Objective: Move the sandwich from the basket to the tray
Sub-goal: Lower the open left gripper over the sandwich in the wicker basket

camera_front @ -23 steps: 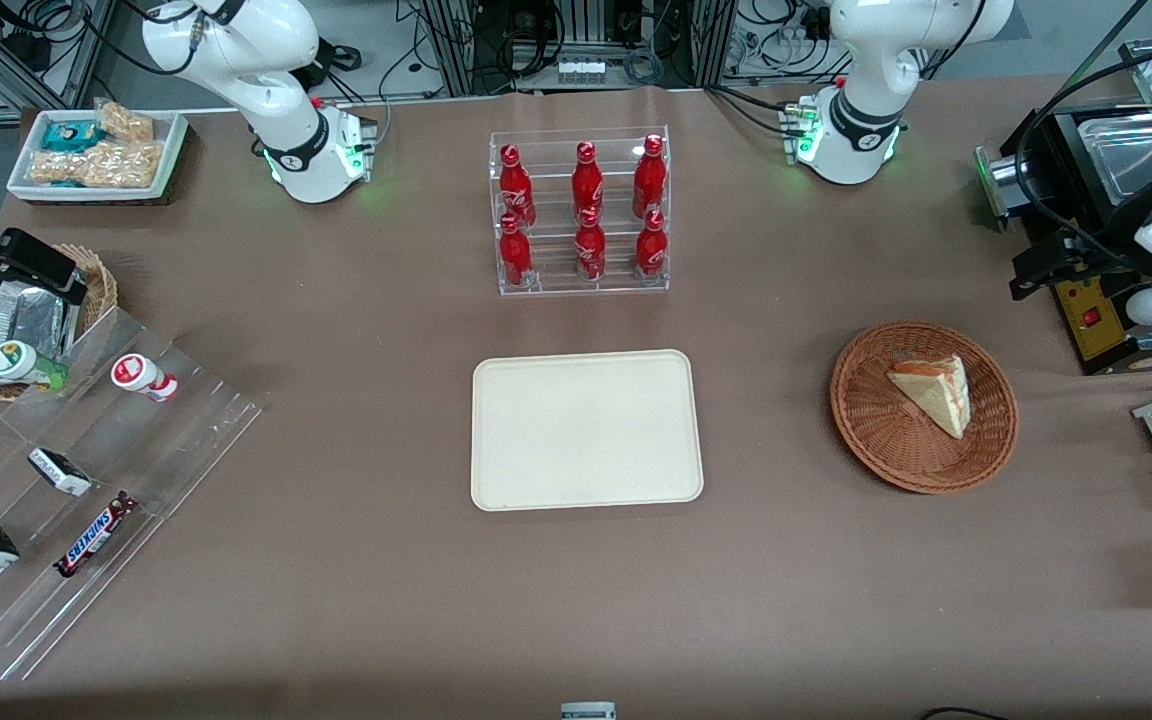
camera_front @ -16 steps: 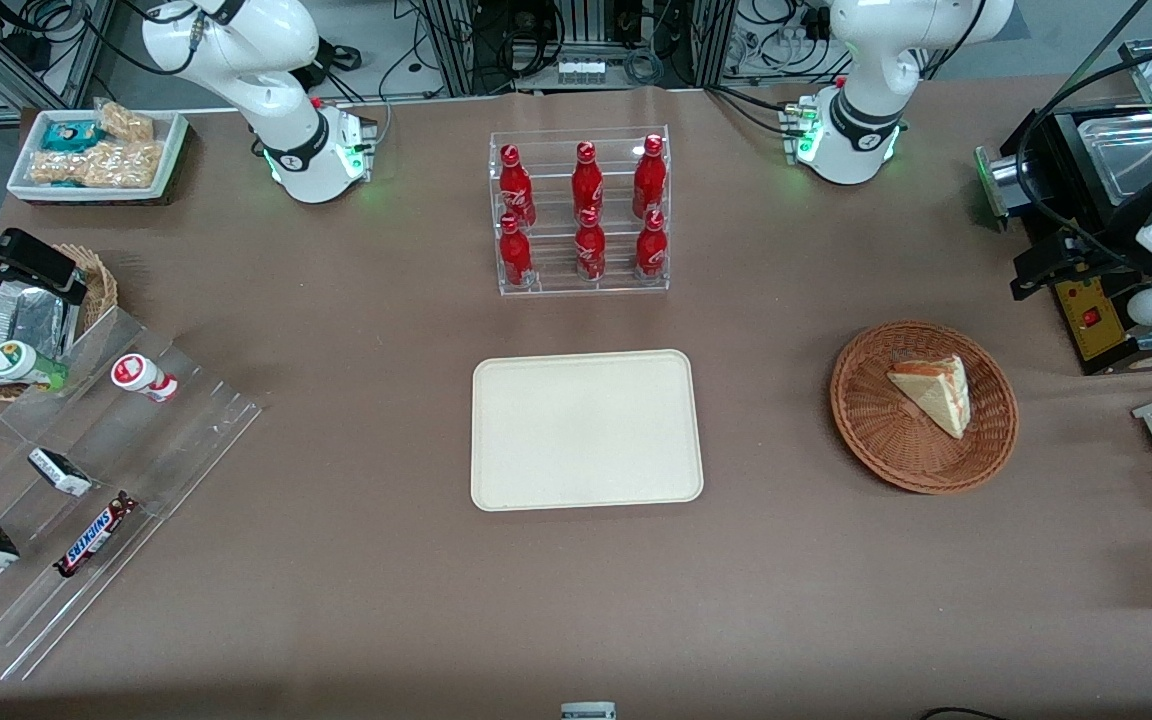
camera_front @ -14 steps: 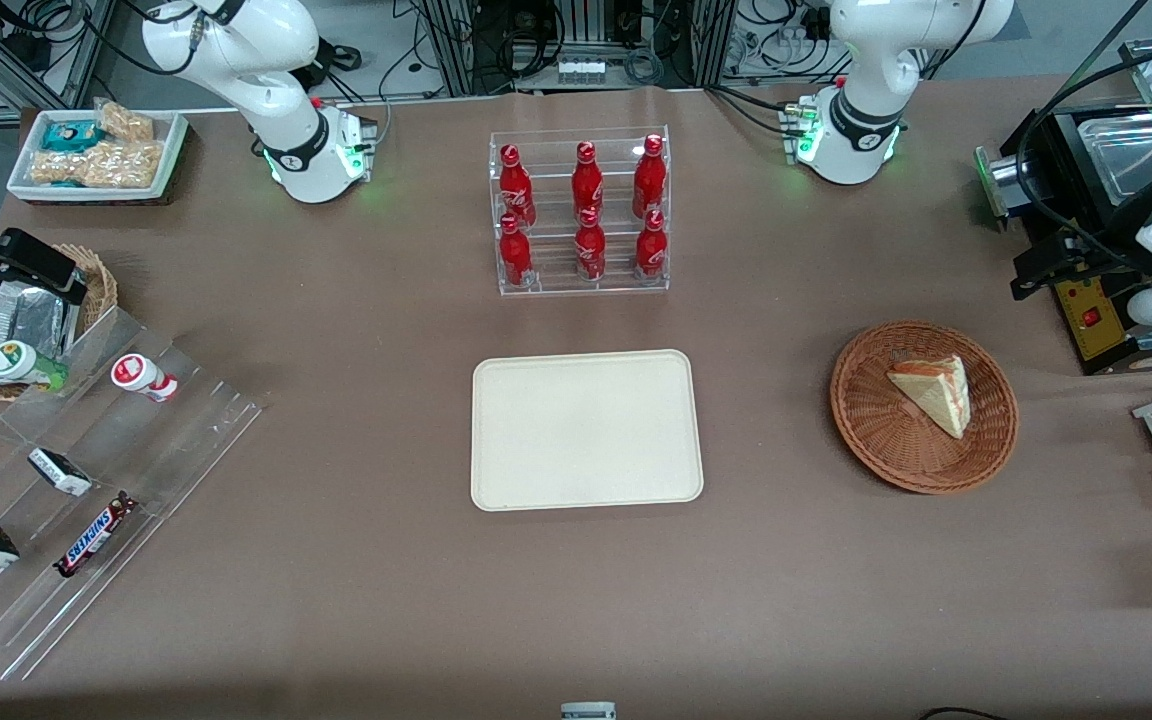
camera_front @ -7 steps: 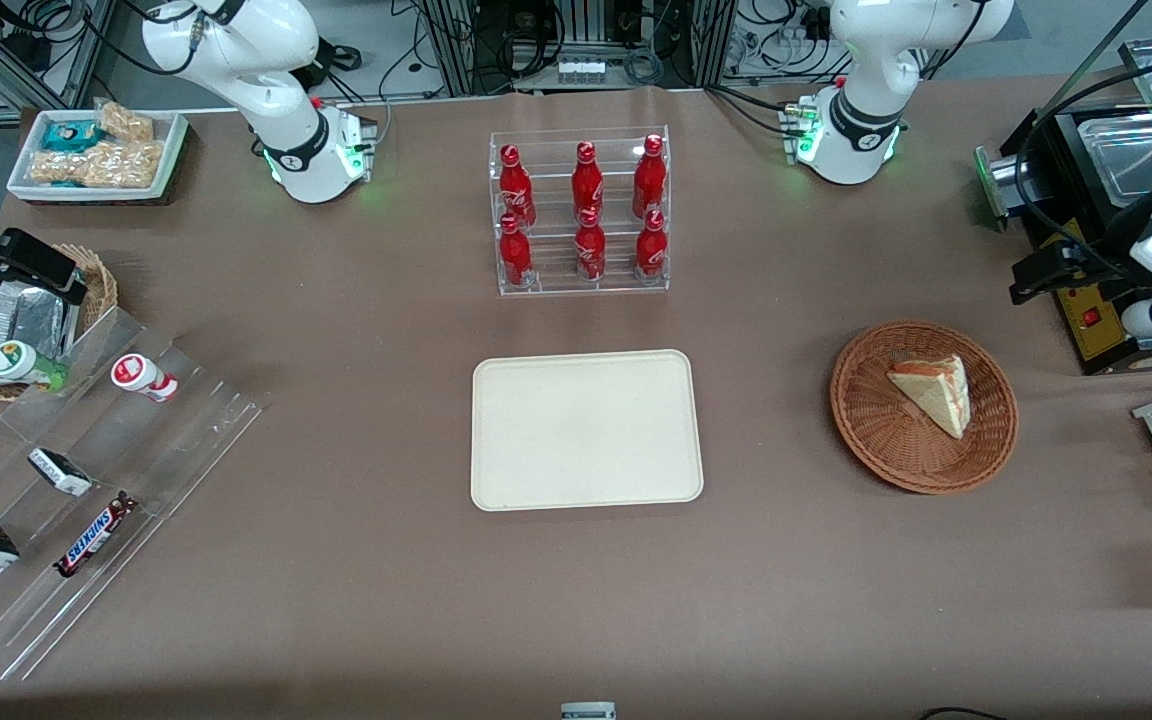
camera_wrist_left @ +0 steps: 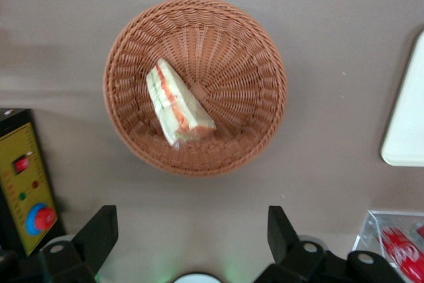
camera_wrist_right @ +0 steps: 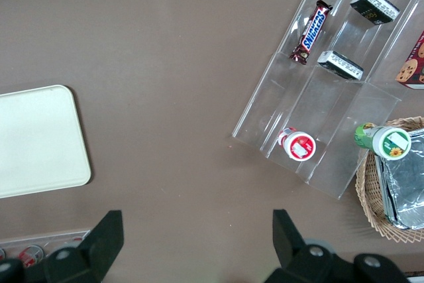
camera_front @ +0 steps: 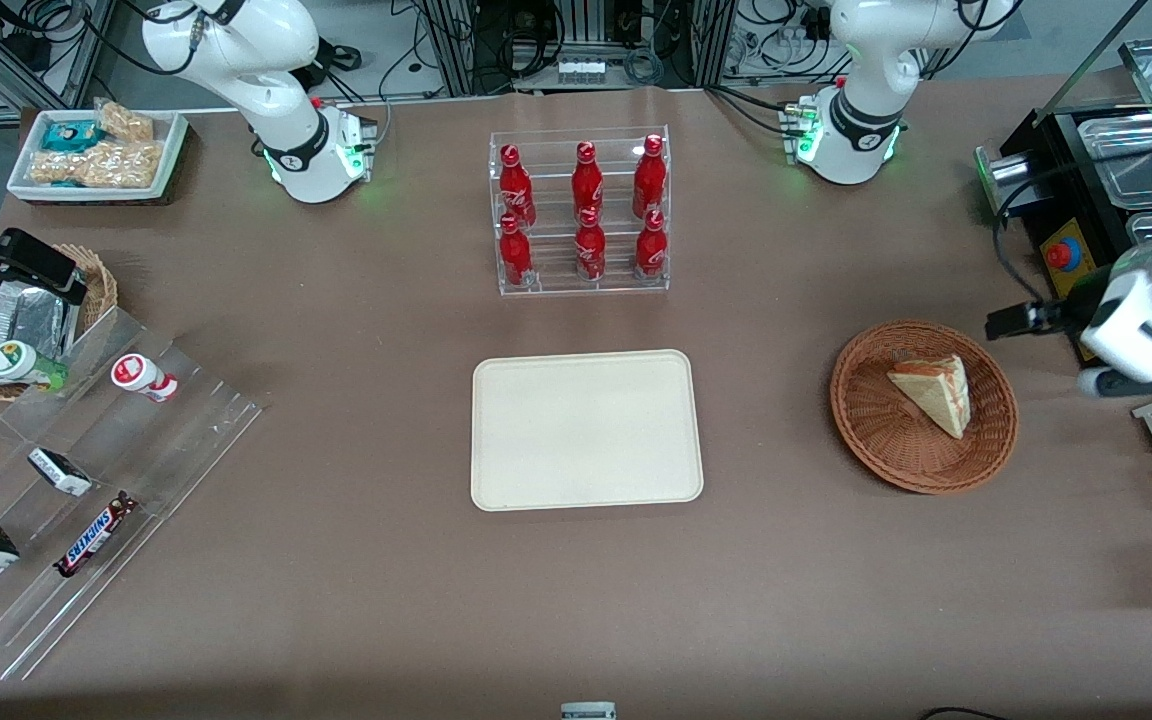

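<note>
So far nothing is grasped: the triangular wrapped sandwich (camera_wrist_left: 179,107) lies in the round reddish-brown wicker basket (camera_wrist_left: 258,77), near the desk edge at the working arm's end. The gripper (camera_wrist_left: 189,230) hovers above the basket with its fingers spread wide and empty. By my reading this is the approach; next it must centre over the wedge, descend and close across its layered sides. The flat cream rectangular tray (camera_front: 586,430) waits mid-desk. From the front, the gripper's tips are hard to make out.
</note>
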Available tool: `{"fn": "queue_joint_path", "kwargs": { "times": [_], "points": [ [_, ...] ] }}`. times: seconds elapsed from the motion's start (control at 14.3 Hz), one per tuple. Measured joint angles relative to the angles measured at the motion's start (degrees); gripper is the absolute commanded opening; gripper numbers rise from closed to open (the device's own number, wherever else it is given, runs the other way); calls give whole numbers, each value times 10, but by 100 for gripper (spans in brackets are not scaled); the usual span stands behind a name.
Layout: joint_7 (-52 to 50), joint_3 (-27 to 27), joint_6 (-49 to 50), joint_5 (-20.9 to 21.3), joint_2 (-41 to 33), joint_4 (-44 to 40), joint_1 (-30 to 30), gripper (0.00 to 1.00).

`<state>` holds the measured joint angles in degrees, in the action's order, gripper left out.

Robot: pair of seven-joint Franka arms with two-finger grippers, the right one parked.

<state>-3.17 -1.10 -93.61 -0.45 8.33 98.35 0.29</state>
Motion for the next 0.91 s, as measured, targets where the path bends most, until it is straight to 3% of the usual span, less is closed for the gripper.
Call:
{"fn": "queue_joint_path", "kwargs": {
  "times": [0.42, 0.91],
  "points": [
    [-31, -31, -195, 2, 3, 164, 2, 100],
    [-313, -36, -354, 1, -16, 298, 2, 100]
  ]
}}
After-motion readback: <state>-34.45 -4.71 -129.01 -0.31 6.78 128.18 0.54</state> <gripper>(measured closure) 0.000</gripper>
